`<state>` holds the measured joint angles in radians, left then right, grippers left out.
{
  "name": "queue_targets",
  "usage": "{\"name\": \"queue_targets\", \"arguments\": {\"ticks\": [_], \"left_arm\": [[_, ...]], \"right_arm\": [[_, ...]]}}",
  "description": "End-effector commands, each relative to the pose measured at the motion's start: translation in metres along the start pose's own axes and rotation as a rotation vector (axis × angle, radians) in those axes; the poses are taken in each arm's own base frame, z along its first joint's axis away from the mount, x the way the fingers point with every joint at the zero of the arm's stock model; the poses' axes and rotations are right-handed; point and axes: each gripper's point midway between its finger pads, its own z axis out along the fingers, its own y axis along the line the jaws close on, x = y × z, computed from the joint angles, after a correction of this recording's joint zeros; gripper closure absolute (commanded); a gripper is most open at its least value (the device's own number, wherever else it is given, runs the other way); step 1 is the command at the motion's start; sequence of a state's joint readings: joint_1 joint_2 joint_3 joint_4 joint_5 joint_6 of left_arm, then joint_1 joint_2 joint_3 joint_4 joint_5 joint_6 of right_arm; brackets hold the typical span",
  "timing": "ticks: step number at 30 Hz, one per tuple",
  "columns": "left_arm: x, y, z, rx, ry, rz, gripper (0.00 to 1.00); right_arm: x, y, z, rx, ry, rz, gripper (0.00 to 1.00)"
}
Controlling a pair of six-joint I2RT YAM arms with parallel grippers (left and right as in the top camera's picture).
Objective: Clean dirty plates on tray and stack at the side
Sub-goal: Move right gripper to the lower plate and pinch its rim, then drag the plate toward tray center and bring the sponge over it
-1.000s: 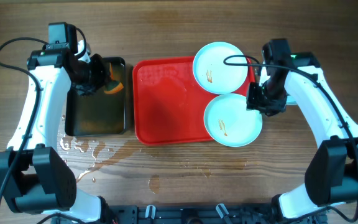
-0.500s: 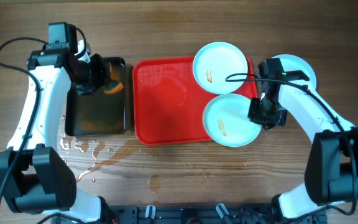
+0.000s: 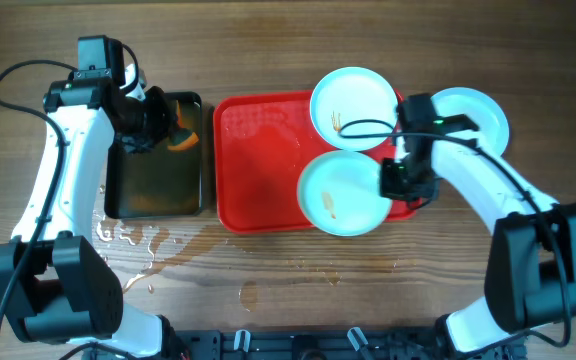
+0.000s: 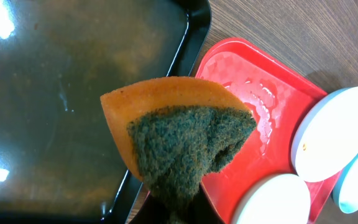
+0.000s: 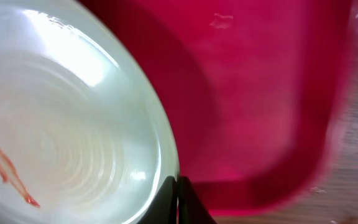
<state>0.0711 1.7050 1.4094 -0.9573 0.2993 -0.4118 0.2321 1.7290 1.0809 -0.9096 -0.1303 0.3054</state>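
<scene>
The near plate [image 3: 336, 196] lies on the red tray [image 3: 258, 160], with the right gripper [image 3: 392, 182] clamped on its right rim. Beyond, a second plate [image 3: 354, 96] sits at the tray's far right corner, and a third plate [image 3: 476, 108] lies off it, further right. The left gripper [image 3: 160, 124] pinches a sponge [image 4: 179, 140] over the black tray [image 3: 153, 190].

Three plates [image 3: 353, 95], one red tray [image 3: 258, 170], one black tray [image 3: 158, 214] of brown water, one sponge [image 4: 179, 134], two robot arms [image 3: 63, 170]

Just left of the right gripper [image 3: 390, 183], one plate [image 3: 338, 195] lies on the tray [image 3: 258, 170]. A second plate [image 3: 353, 95] sits behind-left on the tray's corner, and a third plate [image 3: 478, 112] rests on the table [image 3: 288, 50] behind-right.
</scene>
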Motion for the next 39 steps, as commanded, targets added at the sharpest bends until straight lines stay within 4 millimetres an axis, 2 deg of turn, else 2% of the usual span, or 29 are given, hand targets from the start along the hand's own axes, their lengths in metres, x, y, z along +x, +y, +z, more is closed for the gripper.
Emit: {"name": "queue_targets", "arguments": {"ticks": [1,3,4,8,9,10,11,12,14,17,21,23,25,27,30,34,39], "left_arm": [[-0.005,-0.006,-0.010,0.013,-0.035,0.028,0.96],[-0.006,-0.006,-0.010,0.013,-0.036,0.029,0.96],[-0.006,-0.006,-0.010,0.015,-0.040,0.030,0.96],[-0.010,-0.009,-0.010,0.023,-0.055,0.035,0.96],[-0.010,-0.009,-0.010,0.023,-0.055,0.035,0.96],[-0.010,-0.008,-0.010,0.022,-0.054,0.035,0.96],[-0.010,-0.008,-0.010,0.022,-0.053,0.035,0.96],[-0.009,-0.008,-0.010,0.021,-0.051,0.034,0.96],[-0.008,-0.008,-0.010,0.019,-0.048,0.033,0.96],[-0.008,-0.008,-0.010,0.020,-0.048,0.033,0.96],[-0.003,-0.018,-0.007,0.027,-0.042,0.120,0.96],[0.004,-0.031,-0.003,0.038,-0.038,0.213,0.96],[0.010,-0.046,0.000,0.055,-0.041,0.301,0.96],[0.019,-0.068,0.005,0.081,-0.050,0.420,0.96],[0.028,-0.088,0.010,0.106,-0.057,0.499,0.96],[0.041,-0.106,0.037,0.113,-0.026,0.556,0.96],[0.060,-0.104,0.076,0.085,0.064,0.625,0.96]], "right_arm": [[0.011,0.053,0.006,-0.129,0.018,-0.043,0.96],[0.007,0.079,0.005,-0.186,-0.012,-0.046,0.96],[-0.001,0.104,0.001,-0.247,-0.059,-0.039,0.96],[-0.026,0.145,-0.004,-0.321,-0.203,0.007,0.96],[-0.028,0.149,-0.003,-0.326,-0.217,-0.002,0.92],[-0.028,0.150,-0.003,-0.327,-0.217,-0.006,0.81],[-0.026,0.147,-0.002,-0.317,-0.207,-0.003,0.65],[-0.024,0.141,-0.001,-0.303,-0.190,0.004,0.57],[-0.024,0.127,-0.001,-0.275,-0.166,0.020,0.53],[-0.034,0.108,-0.006,-0.254,-0.172,0.010,0.53],[-0.044,0.100,0.002,-0.248,-0.184,-0.032,0.62],[-0.040,0.106,0.014,-0.269,-0.136,-0.029,0.63],[-0.042,0.113,0.018,-0.306,-0.122,-0.028,0.66],[-0.044,0.117,0.021,-0.312,-0.123,0.018,0.72],[-0.046,0.122,0.023,-0.318,-0.126,0.054,0.79],[-0.040,0.129,0.032,-0.311,-0.108,0.062,0.82],[-0.040,0.130,0.036,-0.310,-0.097,0.100,0.89]]}}
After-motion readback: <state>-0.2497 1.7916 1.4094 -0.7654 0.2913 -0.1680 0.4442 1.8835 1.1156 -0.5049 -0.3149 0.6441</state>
